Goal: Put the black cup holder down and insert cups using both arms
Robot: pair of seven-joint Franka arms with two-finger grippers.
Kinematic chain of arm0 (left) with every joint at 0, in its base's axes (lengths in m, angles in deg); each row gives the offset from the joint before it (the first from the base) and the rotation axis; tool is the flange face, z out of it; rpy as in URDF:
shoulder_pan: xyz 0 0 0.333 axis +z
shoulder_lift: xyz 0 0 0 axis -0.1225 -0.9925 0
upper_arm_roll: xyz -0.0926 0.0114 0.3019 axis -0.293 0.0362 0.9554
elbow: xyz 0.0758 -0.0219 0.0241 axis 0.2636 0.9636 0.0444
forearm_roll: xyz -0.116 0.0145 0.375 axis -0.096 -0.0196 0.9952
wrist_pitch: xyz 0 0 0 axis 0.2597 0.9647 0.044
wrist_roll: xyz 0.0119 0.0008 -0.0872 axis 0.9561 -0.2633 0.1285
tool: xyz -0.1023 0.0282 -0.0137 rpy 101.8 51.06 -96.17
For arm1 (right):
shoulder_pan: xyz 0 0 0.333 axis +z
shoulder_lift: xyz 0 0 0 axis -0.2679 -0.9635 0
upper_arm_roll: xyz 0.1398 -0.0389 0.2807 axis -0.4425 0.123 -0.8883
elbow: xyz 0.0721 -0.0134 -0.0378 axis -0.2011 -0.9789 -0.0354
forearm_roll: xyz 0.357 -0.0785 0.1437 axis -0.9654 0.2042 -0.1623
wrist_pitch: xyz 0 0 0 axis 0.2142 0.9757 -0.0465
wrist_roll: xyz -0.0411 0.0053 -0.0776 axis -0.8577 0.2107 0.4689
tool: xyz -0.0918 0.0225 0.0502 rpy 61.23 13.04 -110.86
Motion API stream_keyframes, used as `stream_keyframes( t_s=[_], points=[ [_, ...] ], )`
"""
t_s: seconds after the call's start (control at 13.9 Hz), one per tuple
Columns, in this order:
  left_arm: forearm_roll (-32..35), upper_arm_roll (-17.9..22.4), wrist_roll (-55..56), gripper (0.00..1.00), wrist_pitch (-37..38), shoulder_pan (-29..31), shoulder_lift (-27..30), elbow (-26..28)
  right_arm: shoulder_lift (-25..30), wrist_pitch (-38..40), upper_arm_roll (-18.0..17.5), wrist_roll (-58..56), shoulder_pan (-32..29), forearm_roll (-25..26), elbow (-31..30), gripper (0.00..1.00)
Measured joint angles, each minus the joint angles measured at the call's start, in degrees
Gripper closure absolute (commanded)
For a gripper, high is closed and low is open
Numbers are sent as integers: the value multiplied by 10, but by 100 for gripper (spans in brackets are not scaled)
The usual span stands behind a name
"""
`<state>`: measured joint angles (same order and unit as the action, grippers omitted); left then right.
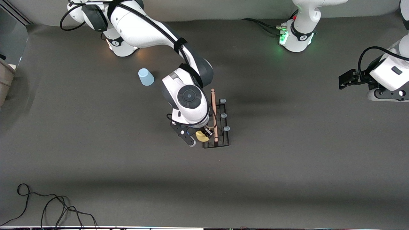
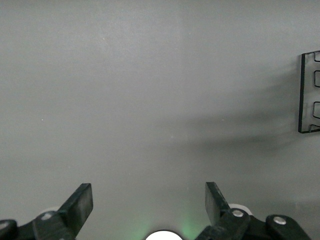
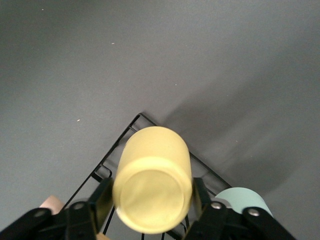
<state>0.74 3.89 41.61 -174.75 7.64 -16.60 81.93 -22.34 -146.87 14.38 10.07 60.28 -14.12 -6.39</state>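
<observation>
Step in hand: seating the yellow cup (image 3: 152,180) on the black cup holder (image 1: 220,127); the right arm is doing it.
Right end effector (image 1: 204,134): over the holder's end nearer the front camera. In the right wrist view its fingers (image 3: 103,197) flank the yellow cup, very close on both sides; whether they press or have let go I cannot tell (the cup looks as if it may sit on a peg).
Holder: upright near the middle of the desk (image 1: 287,166), wooden handle (image 1: 214,111) along its top, three pale-capped pegs (image 1: 223,101) bare on the side toward the left arm's end.
Mint cup (image 3: 244,201): just beside the yellow one on the rack, seen only from the right wrist.
Blue cup (image 1: 146,77): upside down on the desk, farther from the front camera than the holder, toward the right arm's end; not yet placed.
Left end effector (image 2: 148,205): open, empty, over bare desk; that arm waits at its own end.
Next move, my guess: free the yellow cup fully, lift straight off without snagging the handle, then go for the blue cup.
</observation>
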Motion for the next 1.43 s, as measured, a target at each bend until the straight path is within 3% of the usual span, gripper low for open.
stream_keyframes(
  t_s=[0.29,0.43,0.86,1.22,1.43],
  points=[
    [0,0,0,0,0,0,0,0,6,13,3,0,-4,2,17,0],
    [0,0,0,0,0,0,0,0,29,55,8,0,-5,2,29,0],
    [0,0,0,0,0,0,-1,0,164,220,28,-104,-7,11,29,0],
    [0,0,0,0,0,0,-1,0,309,244,63,-288,-13,47,-106,0],
    [0,0,0,0,0,0,-1,0,403,238,62,-415,-59,73,-211,0]
  ],
)
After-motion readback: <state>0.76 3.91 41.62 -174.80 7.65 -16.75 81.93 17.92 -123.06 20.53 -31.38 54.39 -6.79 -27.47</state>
